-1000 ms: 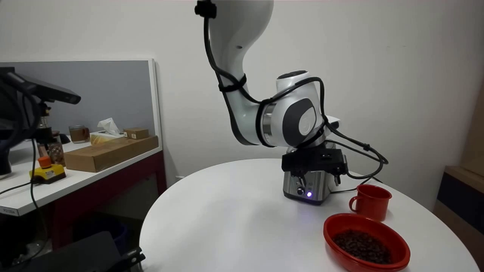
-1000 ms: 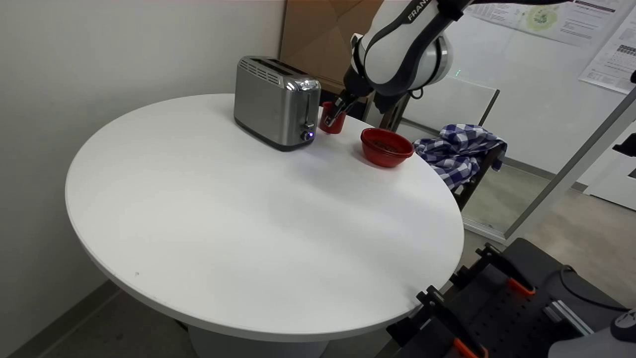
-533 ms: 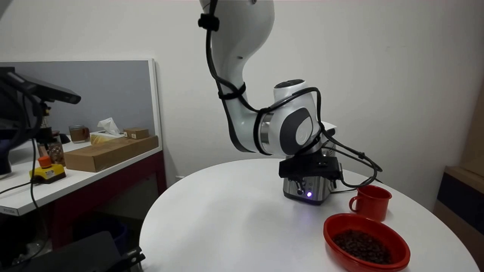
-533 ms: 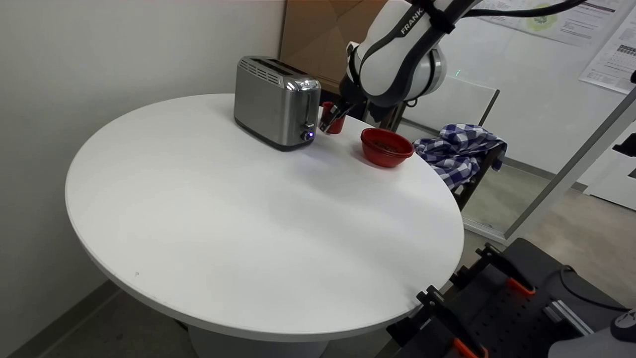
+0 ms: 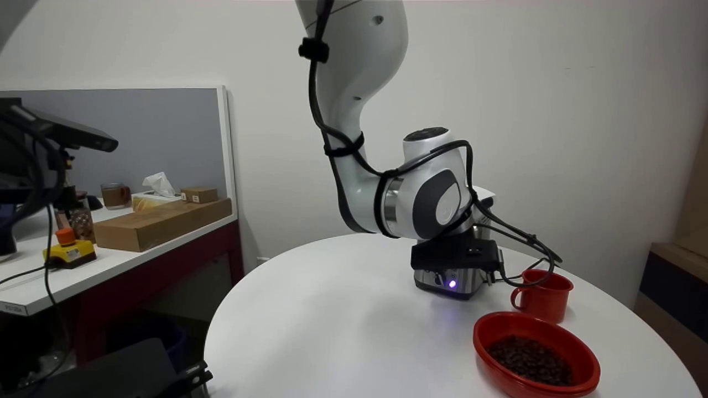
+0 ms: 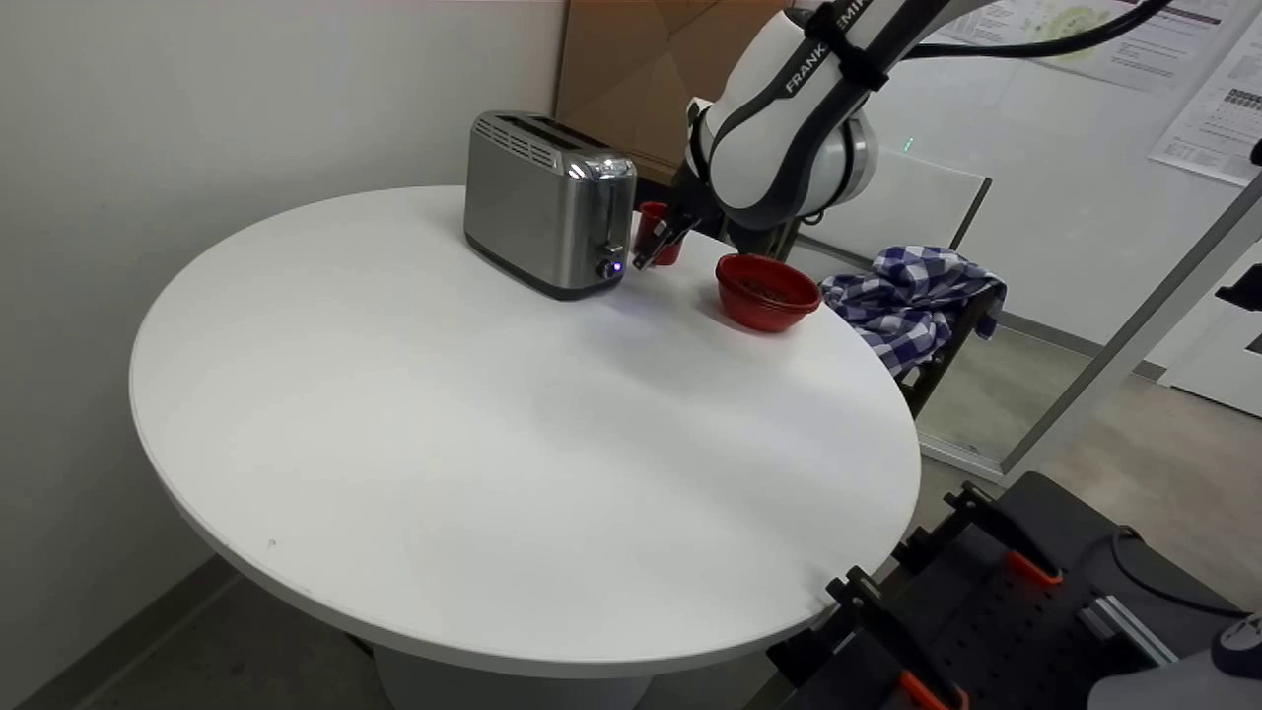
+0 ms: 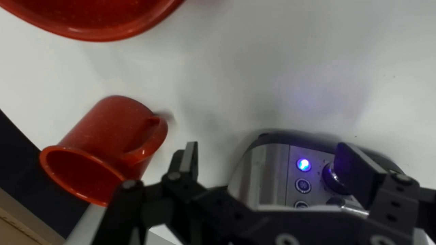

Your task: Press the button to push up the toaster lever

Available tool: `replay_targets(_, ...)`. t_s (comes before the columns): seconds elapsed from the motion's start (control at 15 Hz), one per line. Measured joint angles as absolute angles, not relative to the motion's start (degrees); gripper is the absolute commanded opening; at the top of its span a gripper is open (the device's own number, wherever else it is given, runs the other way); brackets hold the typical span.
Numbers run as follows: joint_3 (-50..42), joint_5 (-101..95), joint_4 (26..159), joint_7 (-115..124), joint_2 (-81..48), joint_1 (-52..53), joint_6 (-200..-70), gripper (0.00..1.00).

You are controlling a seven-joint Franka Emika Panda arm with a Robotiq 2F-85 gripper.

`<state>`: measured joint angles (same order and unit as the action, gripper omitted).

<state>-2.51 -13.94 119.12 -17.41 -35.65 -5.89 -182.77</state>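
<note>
Bearing a legible "FRANK", the arm [image 6: 764, 158] holds its gripper [image 7: 266, 146] (jaws spread wide) near the toaster [image 6: 527, 212]

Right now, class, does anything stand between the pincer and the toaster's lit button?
Nothing visible does. In the wrist view, the lit button shows uncovered within the opening of the pincer; in an exterior view, only a gap shows between pincer and toaster. The red mug stands off to the side.
</note>
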Motion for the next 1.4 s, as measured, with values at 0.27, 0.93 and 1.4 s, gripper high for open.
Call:
replay_targets(0.27, -2.63, -13.94, 117.9, -17.01, -37.03, -5.89, -183.59, 1.0)
replay_targets(0.93, -3.01, -13.94, 114.94, -16.93, -40.34, -5.89, -184.37, 1.0)
replay_targets(1.4, -2.94, -13.94, 112.94, -16.81, -42.36, -5.88, -186.22, 1.0)
